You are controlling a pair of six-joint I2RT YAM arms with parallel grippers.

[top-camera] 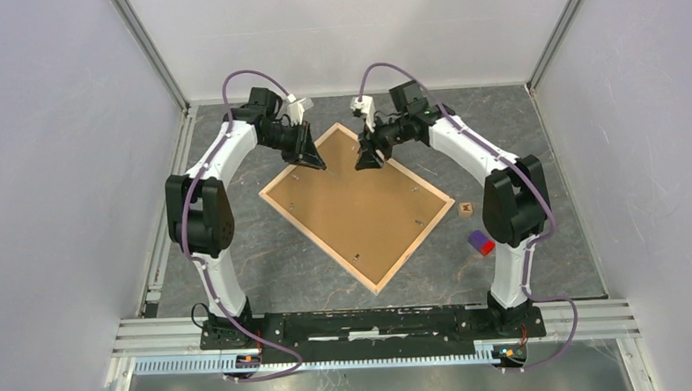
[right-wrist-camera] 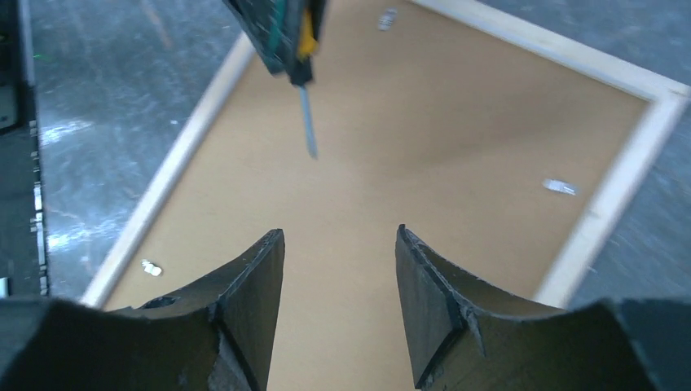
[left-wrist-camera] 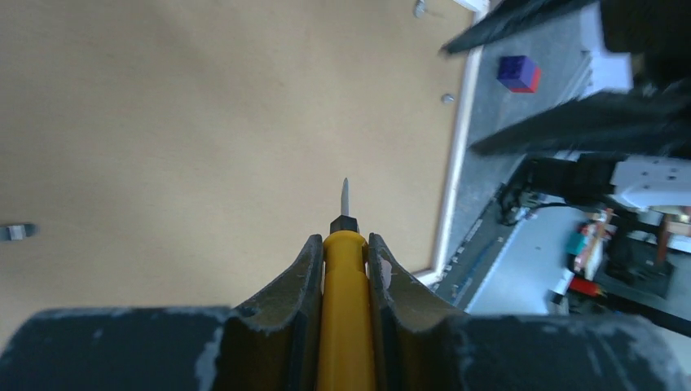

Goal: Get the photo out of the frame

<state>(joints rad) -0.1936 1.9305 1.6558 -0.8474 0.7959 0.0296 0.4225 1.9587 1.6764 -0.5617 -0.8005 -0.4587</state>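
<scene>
Both arms reach inward over the far corner of the frame (top-camera: 415,245), back-up on the table (top-camera: 266,252): left claw (left-wrist-camera: 342,244) clamps a yellow screwdriver (left-wrist-camera: 346,281), right claw (right-wrist-camera: 340,236) is spread apart.

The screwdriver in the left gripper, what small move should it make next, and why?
Probably hold the screwdriver out to the right gripper and hand it over. The left gripper grips the screwdriver, but its tip points at bare backing board, away from the clips, and the board is still seated in the frame.
</scene>
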